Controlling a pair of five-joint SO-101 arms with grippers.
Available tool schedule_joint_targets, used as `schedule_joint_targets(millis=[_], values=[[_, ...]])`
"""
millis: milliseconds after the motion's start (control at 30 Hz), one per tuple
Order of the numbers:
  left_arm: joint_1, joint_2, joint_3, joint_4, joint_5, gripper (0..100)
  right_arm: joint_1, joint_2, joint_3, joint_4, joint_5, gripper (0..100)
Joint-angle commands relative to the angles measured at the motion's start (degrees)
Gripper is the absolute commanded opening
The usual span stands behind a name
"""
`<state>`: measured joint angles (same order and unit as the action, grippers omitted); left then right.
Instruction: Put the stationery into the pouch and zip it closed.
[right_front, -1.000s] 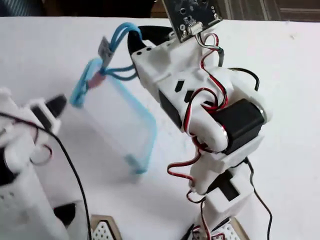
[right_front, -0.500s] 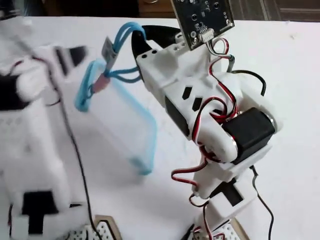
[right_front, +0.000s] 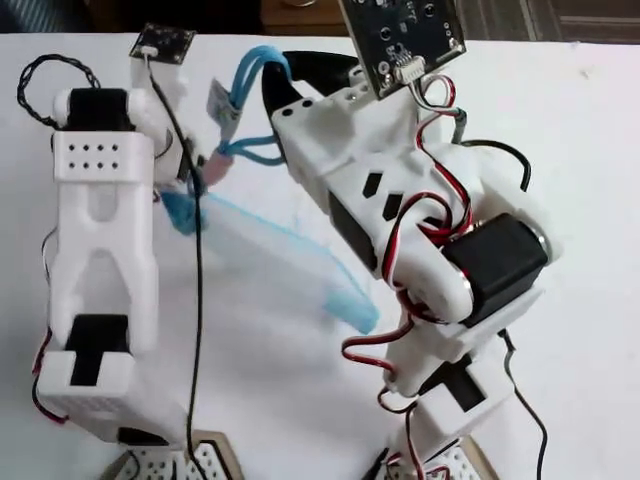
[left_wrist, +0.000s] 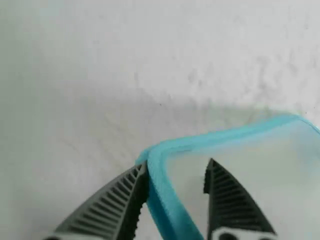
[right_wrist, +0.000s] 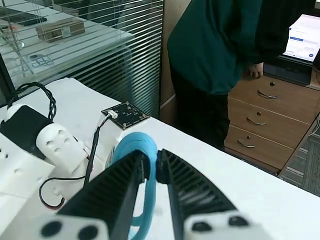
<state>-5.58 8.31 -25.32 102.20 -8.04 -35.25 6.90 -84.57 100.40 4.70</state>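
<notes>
Left gripper (left_wrist: 176, 167) sits at the pouch's (right_front: 270, 250) left corner. Its 2 jaws are apart and straddle the blue trim (left_wrist: 161, 197), which lies against 1 jaw while the other stands clear over the see-through panel, so nothing is pinched yet. A black cable (right_front: 197, 300) from that arm drapes across the pouch's left end. The pouch slopes over the white table (right_front: 560, 150) between the 2 arms and looks partly lifted rather than flat. At the pouch's left end, the right gripper (right_wrist: 153, 155) is clamped on the blue wrist loop (right_wrist: 131, 147).

The likeliest failure is a poor bite. If the left jaws close with only the thin, slick trim between them, it could slide out, and the pouch would swing from the loop and twist. The soft loop gives little hold against a zip pull, so the mouth may bunch. The cable could also snag the corner.
</notes>
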Motion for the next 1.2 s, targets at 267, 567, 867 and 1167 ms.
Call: schedule_joint_targets(millis=[267, 567, 867, 1167], values=[[-2.24, -4.35, -16.09, 0.35, 2.81, 2, 4.44, -1.8, 0.0, 0.66, 0.26, 1.7], [0.13, -11.03, -31.21, -0.18, 8.35, 2, 4.26, 1.1, 0.09, -5.14, 0.09, 1.7], [3.21, -10.95, -23.82, -1.49, 8.35, 2, 4.18, 11.47, -0.35, 0.57, 0.0, 1.7], [10.51, -11.3, -6.24, -3.34, 6.15, 2, 4.79, 14.81, -0.53, 0.57, 0.09, 1.7]])
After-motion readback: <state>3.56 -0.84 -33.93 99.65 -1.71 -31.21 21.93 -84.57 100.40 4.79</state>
